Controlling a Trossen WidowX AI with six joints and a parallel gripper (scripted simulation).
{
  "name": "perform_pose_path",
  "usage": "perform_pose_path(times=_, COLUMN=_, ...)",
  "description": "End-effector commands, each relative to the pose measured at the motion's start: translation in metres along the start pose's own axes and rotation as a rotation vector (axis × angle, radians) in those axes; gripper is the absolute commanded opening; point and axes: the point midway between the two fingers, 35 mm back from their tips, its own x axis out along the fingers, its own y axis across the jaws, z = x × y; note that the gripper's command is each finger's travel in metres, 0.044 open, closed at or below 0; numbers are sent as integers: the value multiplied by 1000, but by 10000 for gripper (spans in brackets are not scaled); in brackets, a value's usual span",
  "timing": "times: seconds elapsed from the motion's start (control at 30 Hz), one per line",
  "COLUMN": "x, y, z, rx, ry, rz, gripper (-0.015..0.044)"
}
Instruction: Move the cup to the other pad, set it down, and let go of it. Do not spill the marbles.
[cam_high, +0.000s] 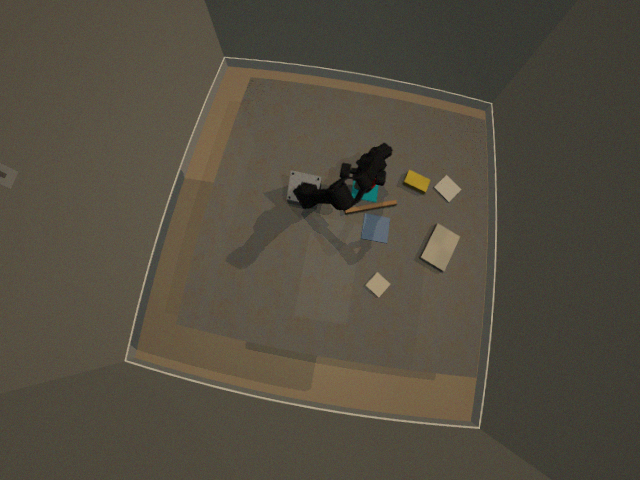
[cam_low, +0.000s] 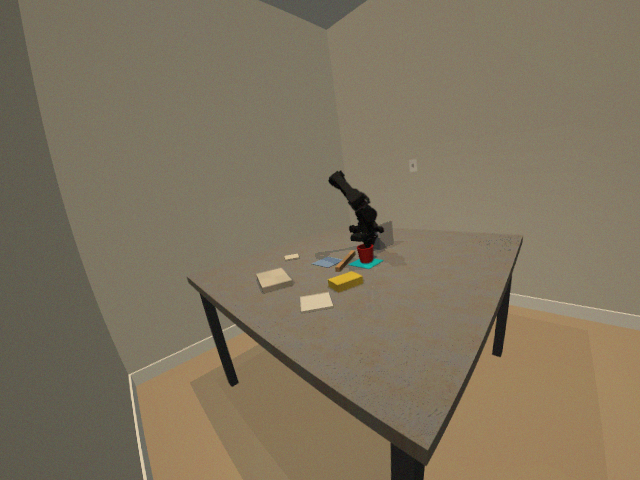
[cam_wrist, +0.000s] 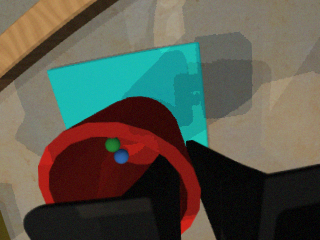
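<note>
While the cup (cam_wrist: 117, 172) hung at the teal pad (cam_wrist: 130, 87), we recorded the gripper (cam_wrist: 182, 170) nearly closed, pinching the cup's wall at the rim, one finger inside and one outside. In the exterior view the red cup (cam_low: 364, 253) stood upright over the teal pad (cam_low: 366, 262); whether its base touched we could not tell. The blue pad (cam_high: 375, 227) lay just past the wooden stick (cam_high: 370, 207).

Two marbles, a green marble (cam_wrist: 112, 145) and a blue marble (cam_wrist: 121, 157), sat touching in the bottom. We judged the cup light and rigid, with a smooth wall that could slip or pivot in a one-sided pinch. The marbles would roll freely, so any tilt risked them climbing toward the rim. We judged the rim grip workable only if the cup was kept vertical; opening the fingers should wait until the base rested flat.
</note>
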Motion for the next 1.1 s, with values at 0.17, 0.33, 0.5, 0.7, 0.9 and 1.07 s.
perform_pose_path(times=0.17, x=0, y=0, z=0, rx=1, ry=1, rz=0, gripper=0)
perform_pose_path(times=0.33, x=0, y=0, z=0, rx=1, ry=1, rz=0, gripper=79)
perform_pose_path(times=0.5, x=0, y=0, z=0, rx=1, ry=1, rz=0, gripper=128)
perform_pose_path(times=0.7, x=-3, y=1, z=0, rx=1, ry=1, rz=0, gripper=128)
perform_pose_path(times=0.9, x=-12, y=1, z=-1, rx=0, ry=1, rz=1, gripper=128)
perform_pose_path(times=1.07, x=-20, y=1, z=-1, rx=-1, ry=1, rz=1, gripper=128)
